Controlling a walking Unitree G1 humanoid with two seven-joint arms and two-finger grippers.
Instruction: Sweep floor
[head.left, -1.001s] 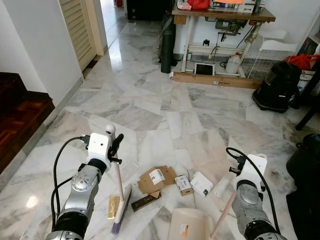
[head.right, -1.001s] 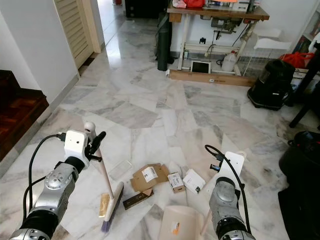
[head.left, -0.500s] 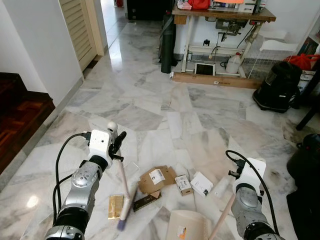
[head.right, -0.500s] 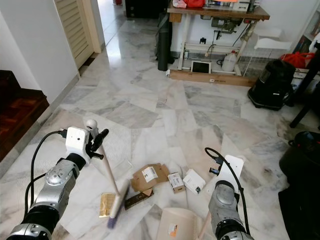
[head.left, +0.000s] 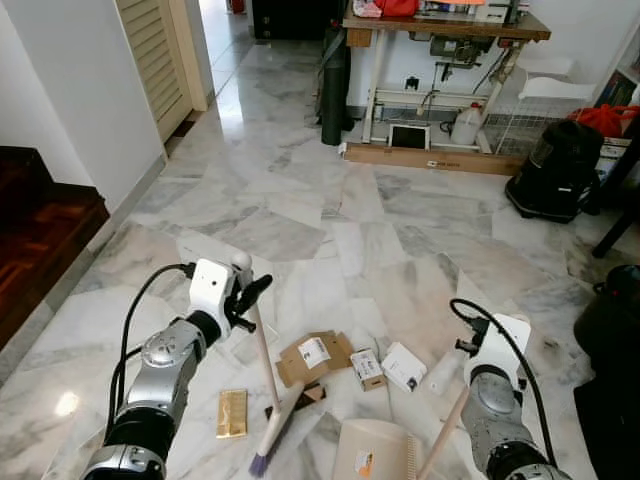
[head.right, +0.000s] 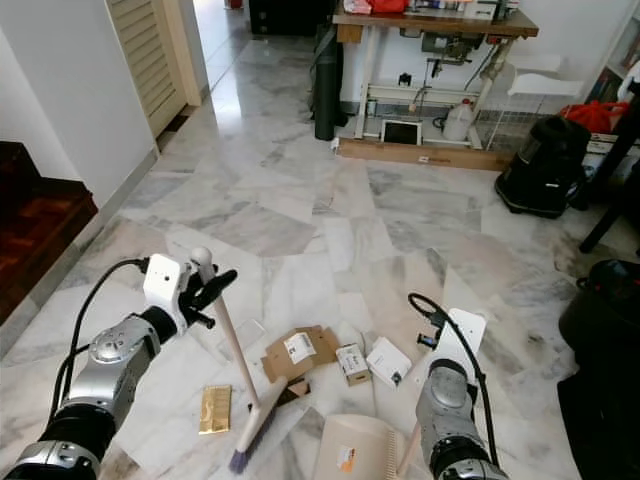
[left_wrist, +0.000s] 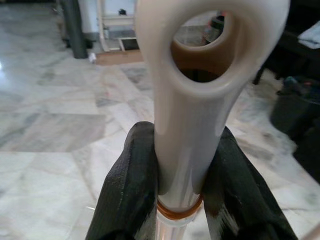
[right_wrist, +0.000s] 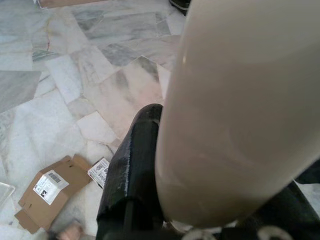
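Broom (head.left: 268, 390): light, stiff, smooth plastic handle, likely slippery. I hold it near top, just below hanging loop; seems sound for leverage. Left claw (left_wrist: 177, 165) clenched on handle, arm raised, forearm angled right, head down on floor beside cardboard (head.left: 312, 356). Right claw (right_wrist: 135, 165) grasping dustpan (head.left: 375, 450) handle, arm low, pan near scraps.

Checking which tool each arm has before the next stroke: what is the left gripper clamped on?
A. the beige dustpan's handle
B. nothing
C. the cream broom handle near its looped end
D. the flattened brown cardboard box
C: the left gripper has both black fingers pressed against the cream broom handle just below its loop.
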